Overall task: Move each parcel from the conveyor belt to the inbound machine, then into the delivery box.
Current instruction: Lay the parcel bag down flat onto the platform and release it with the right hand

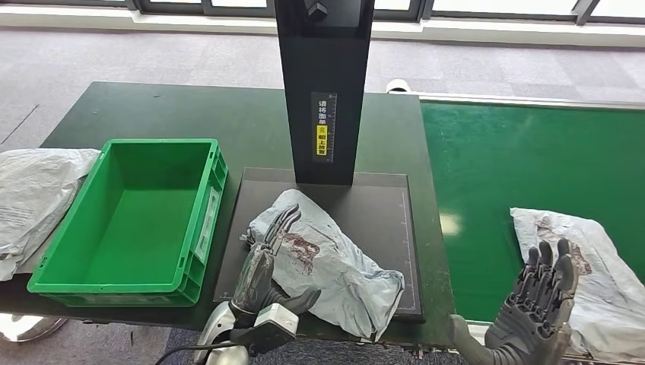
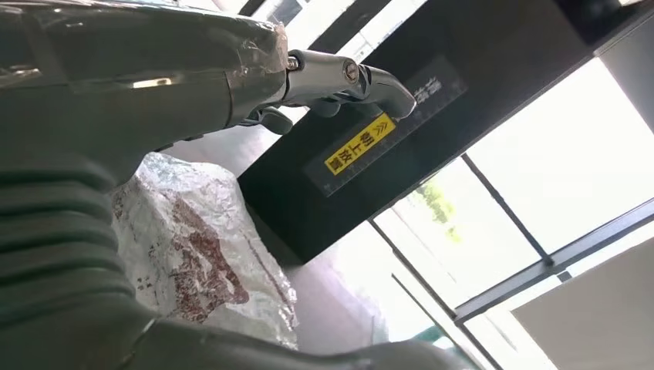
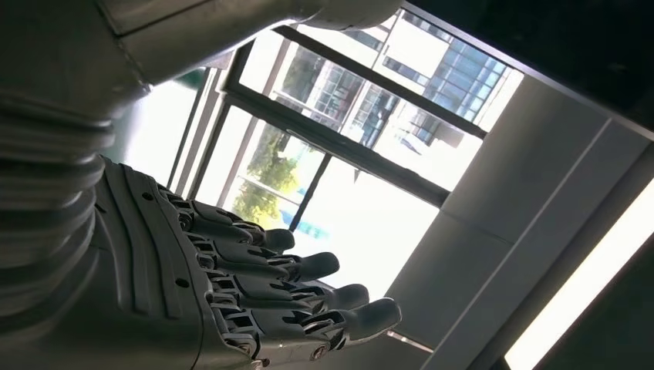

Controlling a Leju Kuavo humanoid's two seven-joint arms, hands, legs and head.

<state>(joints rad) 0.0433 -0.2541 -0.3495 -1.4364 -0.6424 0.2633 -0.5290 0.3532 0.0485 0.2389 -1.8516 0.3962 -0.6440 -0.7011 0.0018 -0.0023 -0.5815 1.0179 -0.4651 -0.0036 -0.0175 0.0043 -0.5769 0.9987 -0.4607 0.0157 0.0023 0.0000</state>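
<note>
Left hand (image 1: 268,262): fingers laid over the near-left part of the grey parcel (image 1: 327,262), thumb under its near edge, not holding it.
Grey parcel: lies crumpled on the black scanner plate (image 1: 380,205), just in front of the black post (image 1: 323,91).
Left wrist view: red-brown print on the parcel wrap (image 2: 193,254); a fingertip (image 2: 385,85) and the post's yellow label (image 2: 359,144).
Right hand (image 1: 536,308): right of the plate, raised, fingers apart, holding nothing; its wrist view shows the fingers (image 3: 308,270) straight.
Second parcel (image 1: 589,266): on the green belt (image 1: 525,167), beside the right hand.
Green crate (image 1: 133,220): left of the plate.
Grey bags (image 1: 34,194): left of the crate.
</note>
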